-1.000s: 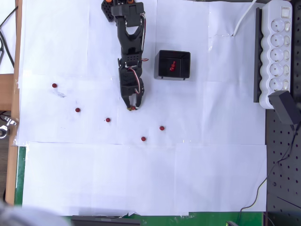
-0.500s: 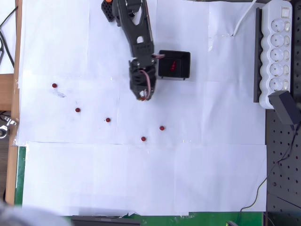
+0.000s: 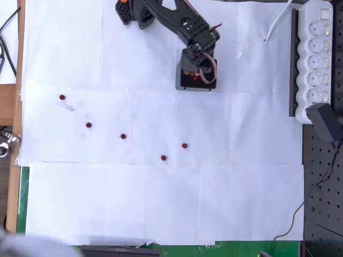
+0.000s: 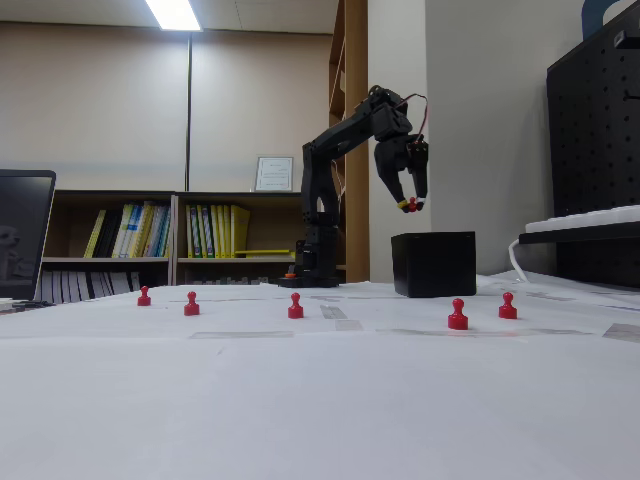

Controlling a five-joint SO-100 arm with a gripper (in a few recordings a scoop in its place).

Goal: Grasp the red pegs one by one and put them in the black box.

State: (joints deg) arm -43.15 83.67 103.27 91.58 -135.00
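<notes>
End effector (image 4: 410,205) swung over black box (image 4: 433,264), gripping peg (image 4: 412,204)

black box (image 4: 433,264): matt plastic | red pegs (image 4: 458,315): glossy plastic | table sheets (image 3: 161,203): white matt paper

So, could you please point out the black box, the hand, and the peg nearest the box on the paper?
black box (image 4: 433,265): fixed view, front wall.
hand (image 4: 409,205): fixed view, between the fingertips, shut on a red peg.
nearest peg (image 3: 184,145): overhead view, its top.
</notes>
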